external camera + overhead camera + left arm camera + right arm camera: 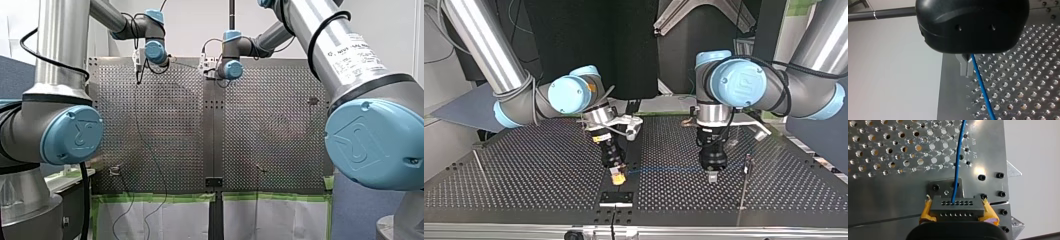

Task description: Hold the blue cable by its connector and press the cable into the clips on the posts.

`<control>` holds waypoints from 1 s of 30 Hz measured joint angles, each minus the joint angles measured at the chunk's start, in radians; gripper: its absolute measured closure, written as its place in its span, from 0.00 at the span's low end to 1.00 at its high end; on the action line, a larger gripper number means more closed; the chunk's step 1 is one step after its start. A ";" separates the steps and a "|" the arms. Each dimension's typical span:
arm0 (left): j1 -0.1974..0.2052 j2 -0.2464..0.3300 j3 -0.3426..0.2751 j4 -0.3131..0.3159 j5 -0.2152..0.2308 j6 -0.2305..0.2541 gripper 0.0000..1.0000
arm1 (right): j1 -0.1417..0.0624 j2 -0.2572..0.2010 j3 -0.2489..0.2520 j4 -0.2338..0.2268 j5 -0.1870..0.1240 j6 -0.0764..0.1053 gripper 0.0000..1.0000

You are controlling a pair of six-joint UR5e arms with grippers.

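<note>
Top view: the cable (pixel 664 169) runs straight and taut from my right gripper (pixel 618 176) to my left gripper (pixel 712 176), just above the table (pixel 524 170). A thin post (pixel 744 187) stands just beside my left gripper, on the side away from my right one. I judge that a sideways move could knock that post. With the line this tight, pulling the grippers further apart could drag the cable out of its plug. I see no part of it in a clip yet.

Left wrist view: the risk here is slip. The cable comes out at the metal fingers (pixel 963 66) and runs away ahead of them over the table. The fingers stand pressed together and seem to pinch it, though the black body hides most of the contact. A loose pinch would let the cable slide rather than press down.

Right wrist view: yellow pads (pixel 926 211) clamp both ends of the grey connector (pixel 956 206), and the cable rises from one of its holes straight ahead of the gripper. The hold looks square; a twist under load could tilt the connector between the pads.

Front view: both grippers hang low over the far part of the table, near each other. The cable is too thin here to follow with certainty.
</note>
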State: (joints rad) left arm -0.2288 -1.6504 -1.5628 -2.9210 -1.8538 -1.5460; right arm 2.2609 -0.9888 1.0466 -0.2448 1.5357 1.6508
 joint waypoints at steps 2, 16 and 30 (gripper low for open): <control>-0.001 -0.004 0.000 -0.001 0.000 0.000 1.00 | -0.001 0.000 0.001 0.002 0.000 0.000 1.00; -0.049 -0.098 -0.042 0.019 -0.018 0.023 1.00 | -0.031 0.000 0.105 -0.011 0.018 -0.007 1.00; -0.105 -0.152 -0.143 0.115 -0.031 0.030 1.00 | -0.048 0.000 0.238 -0.020 0.032 -0.036 1.00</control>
State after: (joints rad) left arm -0.3342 -1.8022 -1.7054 -2.8055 -1.8851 -1.5164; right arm 2.2134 -0.9887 1.2842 -0.2649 1.5677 1.6145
